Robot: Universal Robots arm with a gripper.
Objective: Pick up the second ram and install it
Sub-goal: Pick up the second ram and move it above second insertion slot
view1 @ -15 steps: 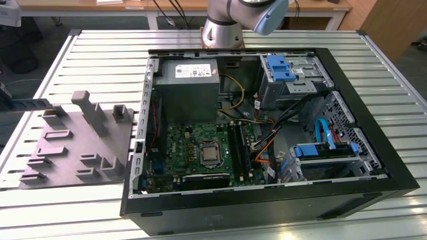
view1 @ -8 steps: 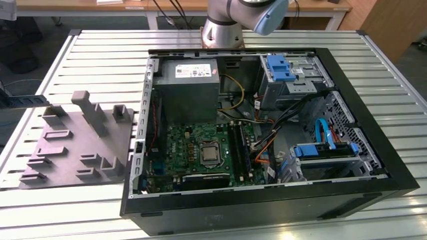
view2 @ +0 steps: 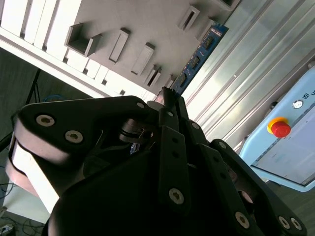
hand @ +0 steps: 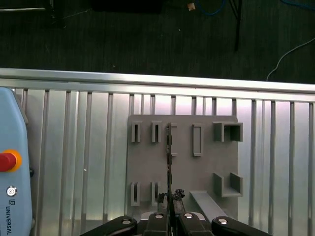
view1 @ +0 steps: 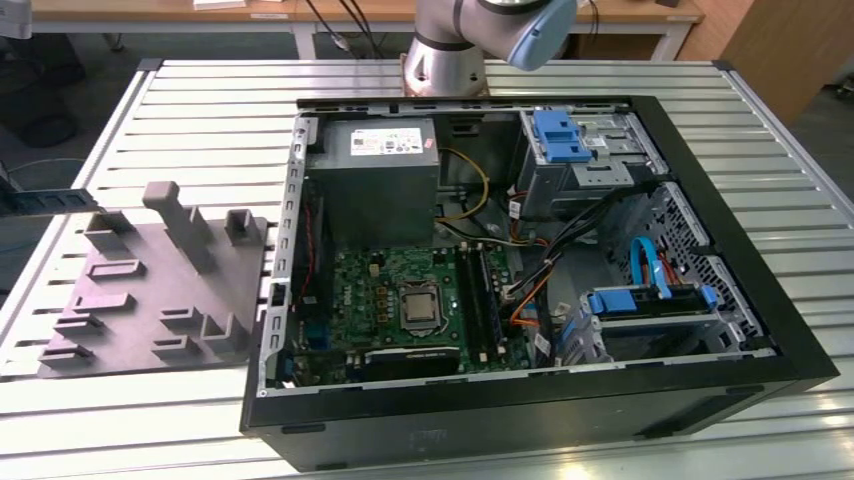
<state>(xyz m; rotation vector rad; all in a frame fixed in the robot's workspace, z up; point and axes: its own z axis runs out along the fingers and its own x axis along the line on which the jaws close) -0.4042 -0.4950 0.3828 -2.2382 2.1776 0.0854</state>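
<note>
The second ram (view2: 199, 54) is a thin blue-green stick with black chips, and it juts out from between my fingertips. In the first wrist view the second ram (hand: 169, 157) is seen edge-on as a thin dark line. My gripper (hand: 170, 200) is shut on one end of it, and in the second wrist view the gripper (view2: 168, 98) clamps the stick's near end. Stick and gripper hang well above the grey holder tray (hand: 147, 172). The green motherboard (view1: 380, 290) lies in the open computer case, with long black memory slots (view1: 483, 295) beside the CPU socket (view1: 420, 308).
The grey holder tray (view1: 147, 300) with upright posts lies on the slatted table at the exterior view's left of the black case (view1: 747, 250). Cables, drive cages and the power supply (view1: 380, 175) crowd the case. A light blue pendant (hand: 12, 162) with a red button lies beside the tray.
</note>
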